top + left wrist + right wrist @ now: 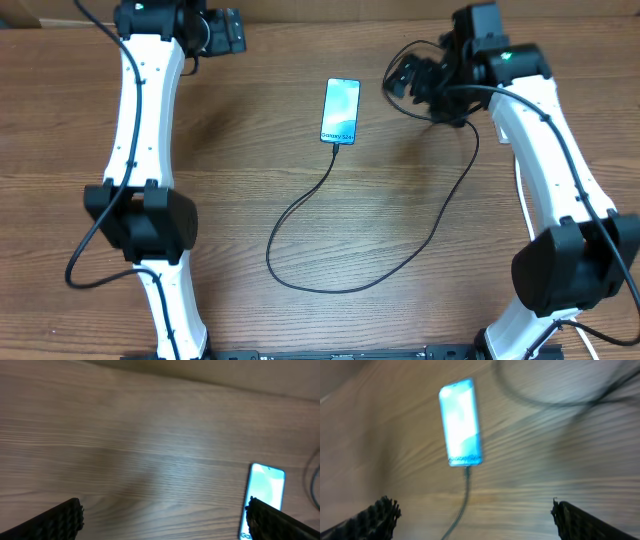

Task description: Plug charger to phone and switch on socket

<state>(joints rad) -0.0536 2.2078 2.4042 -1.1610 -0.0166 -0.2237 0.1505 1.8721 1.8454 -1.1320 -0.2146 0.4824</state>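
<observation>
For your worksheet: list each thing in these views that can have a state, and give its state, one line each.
phone: lying face up, screen lit
charger: tip meets the phone's lower edge, apparently plugged in; cable slack
left gripper: open, empty
right gripper: open, empty

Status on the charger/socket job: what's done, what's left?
Done: the charger tip sits in the phone at its lower edge, and the screen is lit. In hand: nothing. The left gripper and right gripper are open, empty and off the phone. Left: the socket switch. The socket shows only in part; the charger runs under the right arm, so the switch state can't be confirmed.
</observation>
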